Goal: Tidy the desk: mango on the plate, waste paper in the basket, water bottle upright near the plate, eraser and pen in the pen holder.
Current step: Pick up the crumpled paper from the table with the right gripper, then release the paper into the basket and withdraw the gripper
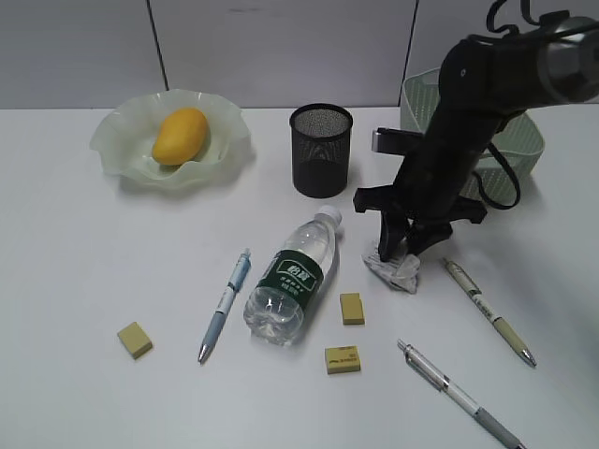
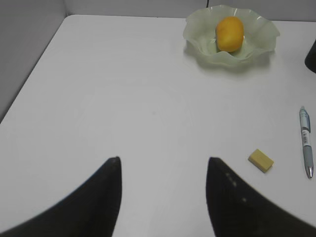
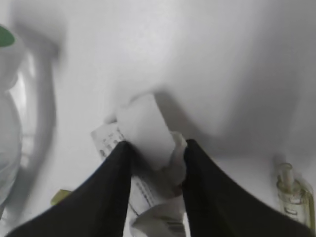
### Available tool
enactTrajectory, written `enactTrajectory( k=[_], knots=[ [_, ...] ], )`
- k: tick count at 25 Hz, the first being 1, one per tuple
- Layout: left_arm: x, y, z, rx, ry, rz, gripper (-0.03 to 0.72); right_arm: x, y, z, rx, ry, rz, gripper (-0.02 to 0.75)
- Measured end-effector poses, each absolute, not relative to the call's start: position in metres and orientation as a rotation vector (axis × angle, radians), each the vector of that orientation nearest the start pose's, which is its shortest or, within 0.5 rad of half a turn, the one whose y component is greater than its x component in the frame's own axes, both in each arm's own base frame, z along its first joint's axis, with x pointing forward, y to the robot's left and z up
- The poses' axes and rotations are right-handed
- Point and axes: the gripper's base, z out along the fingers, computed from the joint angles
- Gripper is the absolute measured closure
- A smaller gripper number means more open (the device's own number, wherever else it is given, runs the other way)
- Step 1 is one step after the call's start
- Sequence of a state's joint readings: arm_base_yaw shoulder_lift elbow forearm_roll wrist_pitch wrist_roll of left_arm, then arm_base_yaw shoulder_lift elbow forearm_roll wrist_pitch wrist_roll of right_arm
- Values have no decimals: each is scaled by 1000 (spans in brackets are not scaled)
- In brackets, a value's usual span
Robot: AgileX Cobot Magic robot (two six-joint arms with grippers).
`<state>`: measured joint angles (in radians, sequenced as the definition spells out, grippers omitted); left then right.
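Nearest the camera, a silver pen (image 1: 460, 394) lies at the near right edge of the desk (image 1: 75, 262), and from there the scene sorts by size. Largest is the right arm, reaching down near the middle right; behind it stands the basket (image 1: 519, 140) at the far right. On the far left the plate (image 1: 117, 140) already holds the mango (image 1: 180, 135). The pen holder (image 1: 321, 150) stands far centre, and the water bottle (image 1: 292, 277) lies on its side in the middle, cap pointing far and right. A beige pen (image 1: 489, 311) lies on the right, a blue pen (image 1: 225, 306) left of the bottle, and three yellow erasers (image 1: 351, 308) are scattered near. Smallest matter, but the one in play: the waste paper (image 1: 394, 268) sits directly under the right pincer (image 3: 157, 157), whose fingers straddle the crumpled ball on either side and look to be pressing into it, though a firm grip cannot be confirmed. The basket lies far and right of the paper, close behind this arm. The left pincer (image 2: 163, 165) hangs open and empty over bare desk on the left, well away.
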<state>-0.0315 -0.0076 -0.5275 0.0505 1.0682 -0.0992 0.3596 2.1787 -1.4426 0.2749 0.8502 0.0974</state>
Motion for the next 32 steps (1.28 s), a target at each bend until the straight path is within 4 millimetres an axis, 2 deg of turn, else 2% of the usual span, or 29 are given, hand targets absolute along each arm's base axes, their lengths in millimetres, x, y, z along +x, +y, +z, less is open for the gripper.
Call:
enactTrajectory(
  k=[3, 5, 7, 16, 24, 32],
  knots=[
    [-10, 4, 284, -72, 2015, -23, 284, 381, 163, 107, -134, 3105, 346, 556],
    [-10, 4, 284, -72, 2015, -23, 287, 381, 164, 108, -127, 3105, 356, 659],
    [-10, 4, 284, -72, 2015, -23, 287, 381, 165, 108, -116, 3106, 370, 718],
    [-10, 4, 284, -72, 2015, -23, 288, 377, 164, 112, -133, 3145, 365, 724],
    [-10, 4, 284, -72, 2015, -23, 300, 370, 161, 158, -174, 3091, 384, 724],
    [-10, 4, 284, -72, 2015, -23, 308, 363, 159, 184, -210, 3070, 393, 724]
  ],
)
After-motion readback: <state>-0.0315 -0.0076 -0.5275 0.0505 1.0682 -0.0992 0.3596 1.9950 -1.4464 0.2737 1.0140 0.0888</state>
